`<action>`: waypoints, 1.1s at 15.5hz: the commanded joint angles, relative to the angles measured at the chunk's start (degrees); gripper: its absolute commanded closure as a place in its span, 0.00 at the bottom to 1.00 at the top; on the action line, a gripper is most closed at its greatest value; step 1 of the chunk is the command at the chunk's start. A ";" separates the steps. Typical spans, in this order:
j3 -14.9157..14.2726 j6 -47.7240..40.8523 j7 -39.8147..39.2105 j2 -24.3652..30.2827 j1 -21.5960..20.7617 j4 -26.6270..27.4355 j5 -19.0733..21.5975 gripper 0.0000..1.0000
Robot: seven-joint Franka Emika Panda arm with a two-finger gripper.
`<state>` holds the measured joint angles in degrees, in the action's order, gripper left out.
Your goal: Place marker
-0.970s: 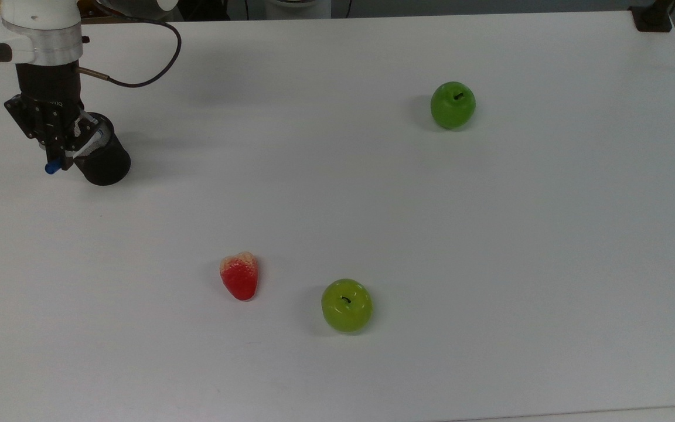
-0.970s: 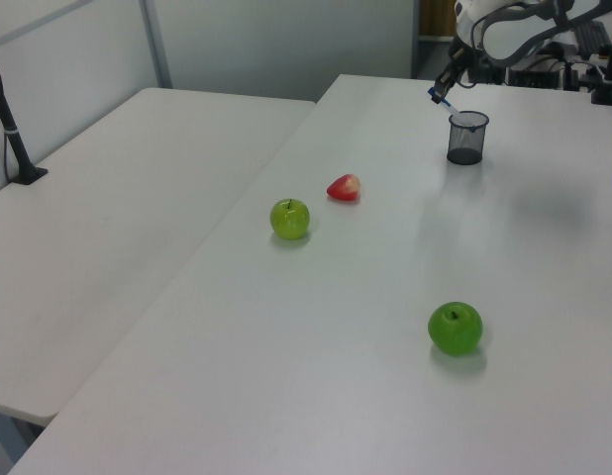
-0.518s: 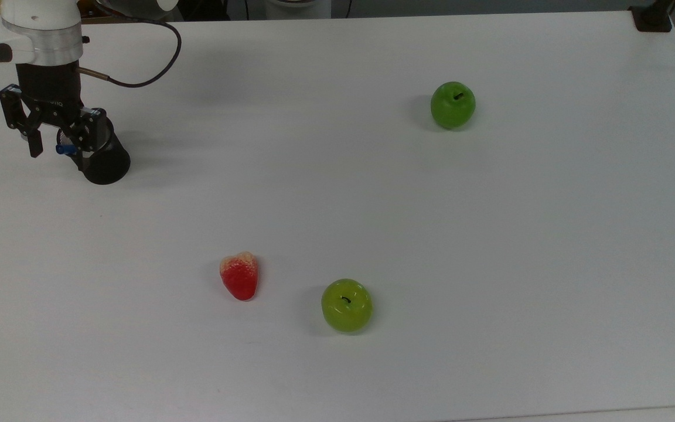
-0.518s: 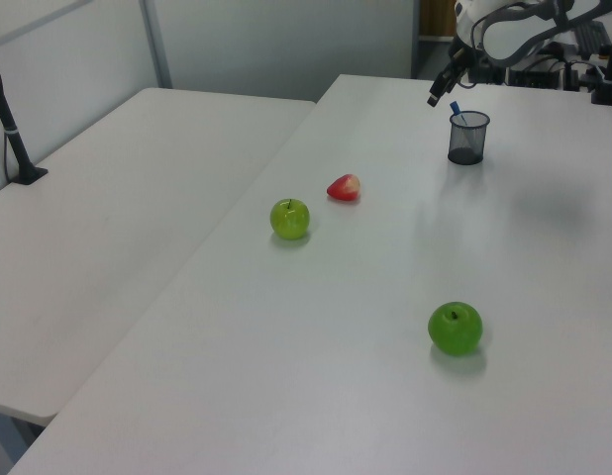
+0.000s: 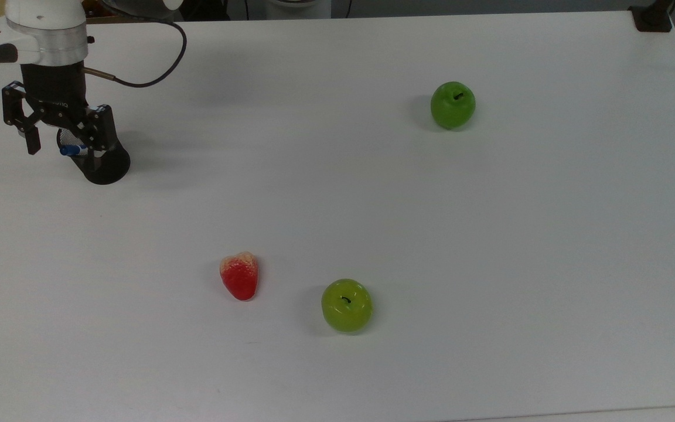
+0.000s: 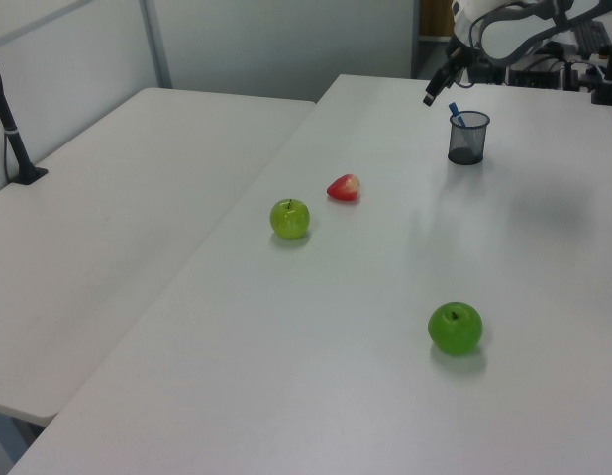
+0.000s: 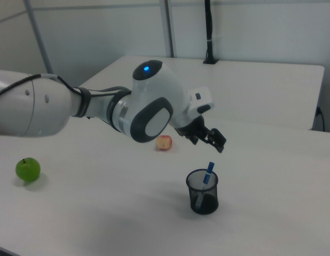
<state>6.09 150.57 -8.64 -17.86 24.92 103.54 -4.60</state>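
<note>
So my gripper [image 5: 59, 136] is hanging over the black mesh cup [image 7: 203, 192], fingers spread wide apart and nothing in them. The marker [image 7: 206, 178] is down in the cup, leaning against the rim with its blue cap poking out above the edge. In the top view the cap sticks out toward the top view's left, sitting between my two fingers [image 5: 33, 139] but not touching either one as far as I can see. In the right view my gripper is clearly above and a bit to the right view's left of the cup, well clear of the marker's cap.

The cup stands upright on the white table [image 5: 372, 205], near the top view's upper-left corner. In the left view it's at the far end of the table with the marker tilted inside, though it's small there, so I can't make out much beyond the blue top.

Other stuff on the table: a red strawberry [image 5: 240, 275] and a yellow-green apple [image 5: 346, 305] near each other toward the top view's lower middle, and a darker green apple [image 5: 452, 105] well apart from them toward the top view's upper right. None of it is anywhere close to the cup.

A black cable [image 5: 150, 76] loops off my wrist above the table.
</note>
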 commanded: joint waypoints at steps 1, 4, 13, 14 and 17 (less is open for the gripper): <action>-0.20 -9.03 1.16 3.09 -4.52 -3.24 0.20 0.00; -0.02 -15.64 4.41 5.11 -8.91 -5.89 0.03 0.00; -0.02 -46.38 6.97 14.87 -21.22 -9.57 -0.41 0.00; -0.11 -49.98 6.97 15.49 -22.19 -10.10 -0.41 0.00; -0.55 -57.38 7.06 17.86 -25.53 -10.37 -0.32 0.00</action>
<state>6.81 99.98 -2.52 -2.50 2.93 93.20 -4.63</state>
